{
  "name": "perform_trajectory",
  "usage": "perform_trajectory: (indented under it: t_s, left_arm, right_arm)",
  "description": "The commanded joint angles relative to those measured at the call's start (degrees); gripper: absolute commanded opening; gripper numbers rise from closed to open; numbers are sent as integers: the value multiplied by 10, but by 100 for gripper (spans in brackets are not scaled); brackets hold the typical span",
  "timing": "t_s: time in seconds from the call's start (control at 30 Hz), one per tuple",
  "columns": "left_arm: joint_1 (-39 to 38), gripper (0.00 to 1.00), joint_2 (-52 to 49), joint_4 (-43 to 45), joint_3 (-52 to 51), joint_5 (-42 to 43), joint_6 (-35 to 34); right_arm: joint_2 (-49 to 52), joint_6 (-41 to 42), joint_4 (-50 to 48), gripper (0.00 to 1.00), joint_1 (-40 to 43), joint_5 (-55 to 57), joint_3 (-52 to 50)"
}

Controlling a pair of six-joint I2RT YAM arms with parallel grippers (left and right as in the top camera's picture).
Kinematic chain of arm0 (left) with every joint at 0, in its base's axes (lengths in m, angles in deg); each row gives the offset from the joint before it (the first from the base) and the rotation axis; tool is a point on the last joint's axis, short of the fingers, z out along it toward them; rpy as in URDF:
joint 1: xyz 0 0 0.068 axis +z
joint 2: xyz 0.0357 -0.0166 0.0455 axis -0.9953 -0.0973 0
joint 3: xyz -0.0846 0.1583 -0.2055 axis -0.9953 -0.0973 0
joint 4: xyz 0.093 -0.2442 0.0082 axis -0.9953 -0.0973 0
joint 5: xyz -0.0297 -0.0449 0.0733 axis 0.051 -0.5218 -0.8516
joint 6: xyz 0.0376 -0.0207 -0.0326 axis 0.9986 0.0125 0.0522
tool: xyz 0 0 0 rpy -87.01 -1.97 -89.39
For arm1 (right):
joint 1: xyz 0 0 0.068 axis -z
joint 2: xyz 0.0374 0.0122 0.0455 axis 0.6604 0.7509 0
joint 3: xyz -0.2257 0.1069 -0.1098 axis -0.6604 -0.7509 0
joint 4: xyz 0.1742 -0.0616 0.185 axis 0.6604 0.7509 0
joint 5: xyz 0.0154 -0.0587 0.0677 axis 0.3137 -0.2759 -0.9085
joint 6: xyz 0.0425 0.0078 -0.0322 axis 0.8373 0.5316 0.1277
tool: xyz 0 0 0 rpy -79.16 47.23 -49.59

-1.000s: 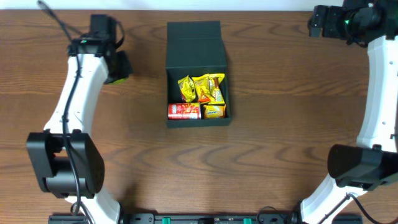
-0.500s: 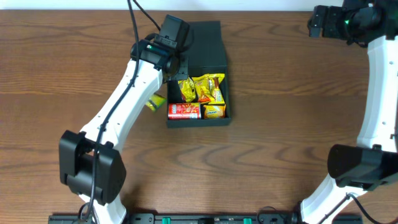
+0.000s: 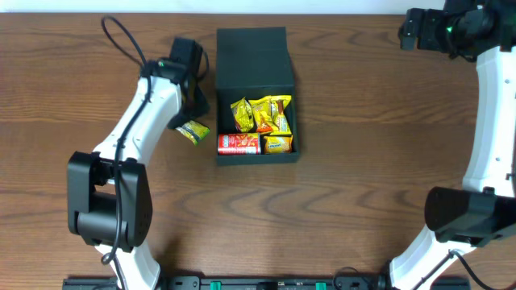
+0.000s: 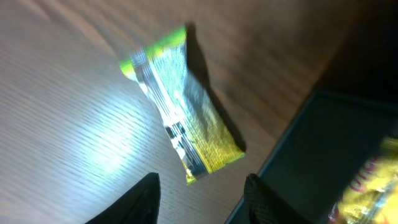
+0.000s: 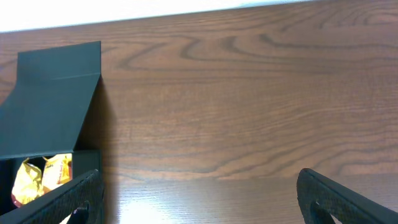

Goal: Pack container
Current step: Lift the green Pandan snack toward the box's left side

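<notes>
Left arm [image 3: 133, 129], white links with black joints, reaches in over the brown wood-grain table [image 3: 363, 169]. Left jaws are about half open with nothing between them, hanging above the table.

A yellow-green foil snack packet [image 4: 183, 115] lies flat on the table just ahead of the left jaws, skewed diagonally. Not gripped, and just beside the box's left wall without touching it.

The dark teal-black matte square box with hinged flap lid [image 3: 252, 56] sits centre-table, just right of the left jaws. Its left wall fills the right edge of the left wrist view. No contact with the jaws. The lid is open, flap laid back toward the far table edge.

Inside, in the front half: yellow snack packets [image 3: 262, 115] bunched together, below them a small red chip can [image 3: 239, 144] on its side against the front wall, and a small yellow packet [image 3: 277, 144] touching its right end.

Right arm [image 3: 492, 113], also white, stands at the far-right corner. Right jaws are wide apart and empty, well apart from the box, which shows only at the left edge of the right wrist view.
</notes>
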Motion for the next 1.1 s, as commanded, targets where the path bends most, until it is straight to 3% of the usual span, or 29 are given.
perform_trajectory:
  t_s: [0.0,0.1,0.2,0.4,0.8,1.07]
  left_arm:
    - [-4,59,-1,54,-56,29,-109]
    - [-4,63,-1,104,-86,14,-173]
    - [-3,75,-1,110,-99,-26,-246]
    - [-3,80,-1,111,-101,-59,-293]
    - [-3,80,-50,135,-101,-27,-296]
    - [16,76,-61,152,-101,-22,-250]
  right_arm:
    - [-1,-8,0,99,4,-4,0]
    - [-1,-8,-1,99,4,-4,0]
    - [-1,-8,-1,99,4,-4,0]
    - [-1,-8,-1,99,4,-4,0]
    - [-1,-9,-1,99,4,-4,0]
    - [-1,-8,-1,99,4,-4,0]
